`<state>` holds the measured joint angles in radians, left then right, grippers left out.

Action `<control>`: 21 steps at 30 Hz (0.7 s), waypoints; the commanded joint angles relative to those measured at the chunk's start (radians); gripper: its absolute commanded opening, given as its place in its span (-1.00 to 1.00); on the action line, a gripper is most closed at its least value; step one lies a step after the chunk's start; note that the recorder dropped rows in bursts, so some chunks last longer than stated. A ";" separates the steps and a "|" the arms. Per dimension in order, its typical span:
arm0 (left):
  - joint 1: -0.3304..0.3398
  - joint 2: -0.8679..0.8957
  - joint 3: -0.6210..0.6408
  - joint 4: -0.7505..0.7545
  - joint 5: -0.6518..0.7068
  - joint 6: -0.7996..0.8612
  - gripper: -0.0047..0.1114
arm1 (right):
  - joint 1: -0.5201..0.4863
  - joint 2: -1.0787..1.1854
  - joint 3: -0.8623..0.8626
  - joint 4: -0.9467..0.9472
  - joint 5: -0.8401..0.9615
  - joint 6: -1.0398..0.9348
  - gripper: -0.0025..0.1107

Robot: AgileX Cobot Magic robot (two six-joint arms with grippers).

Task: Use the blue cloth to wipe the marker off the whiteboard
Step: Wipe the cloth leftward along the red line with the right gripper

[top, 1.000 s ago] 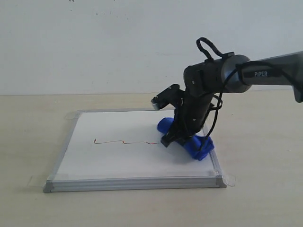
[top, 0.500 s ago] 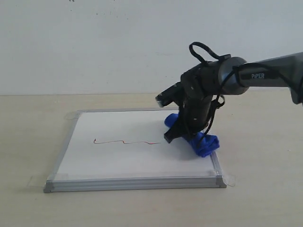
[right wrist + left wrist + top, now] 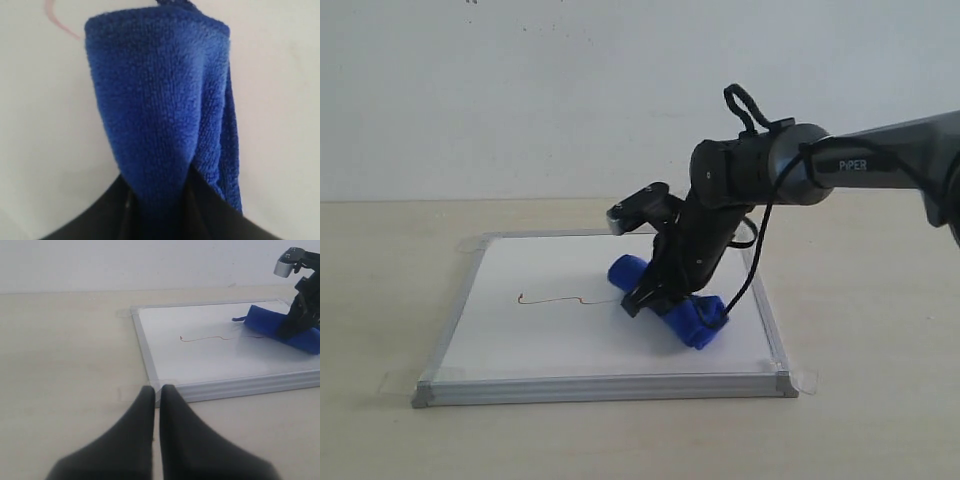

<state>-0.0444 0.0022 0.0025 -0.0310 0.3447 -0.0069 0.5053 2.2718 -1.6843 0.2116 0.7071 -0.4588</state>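
Note:
The whiteboard (image 3: pixel 560 335) lies flat on the table, its silver frame (image 3: pixel 235 385) nearest the left wrist camera. A thin wavy red-brown marker line (image 3: pixel 552 298) runs across its middle (image 3: pixel 210 338), with a trace of the marker (image 3: pixel 59 20) beside the cloth. My right gripper (image 3: pixel 660 300) is shut on the blue cloth (image 3: pixel 688 318) and presses it onto the board at the line's right end. The blue cloth (image 3: pixel 155 100) fills the right wrist view. My left gripper (image 3: pixel 156 390) is shut and holds nothing, just off the board's corner.
The board rests on a light wooden table (image 3: pixel 880 300) before a plain white wall (image 3: pixel 520 90). Clear tape tabs (image 3: pixel 804 379) hold the board's corners. The right arm (image 3: pixel 880 160) reaches in from the right.
My right gripper has dragged the blue cloth leftward along the board. The marker line is still about as long as before.

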 commanded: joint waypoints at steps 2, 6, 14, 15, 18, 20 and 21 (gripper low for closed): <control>0.002 -0.002 -0.002 -0.010 -0.007 0.001 -0.85 | -0.002 0.025 0.018 0.084 -0.007 -0.065 -0.96; 0.002 -0.002 -0.002 -0.010 -0.007 0.001 -0.85 | -0.048 0.027 0.018 -0.212 -0.073 0.252 -0.96; 0.002 -0.002 -0.002 -0.010 -0.007 0.001 -0.85 | -0.028 0.031 0.018 -0.331 -0.064 0.439 -0.96; 0.002 -0.002 -0.002 -0.010 -0.007 0.001 -0.85 | -0.010 0.031 0.018 -0.282 -0.066 0.394 -0.96; 0.002 -0.002 -0.002 -0.010 -0.007 0.001 -0.85 | 0.047 0.031 0.018 -0.058 -0.073 0.181 -0.96; 0.002 -0.002 -0.002 -0.010 -0.007 0.001 -0.85 | 0.086 0.031 0.018 0.090 -0.071 0.037 -0.96; 0.002 -0.002 -0.002 -0.010 -0.007 0.001 -0.85 | 0.099 0.031 0.013 0.122 -0.064 -0.010 -0.96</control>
<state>-0.0444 0.0022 0.0025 -0.0310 0.3447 -0.0069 0.5431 2.2818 -1.6825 0.1254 0.6014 -0.2966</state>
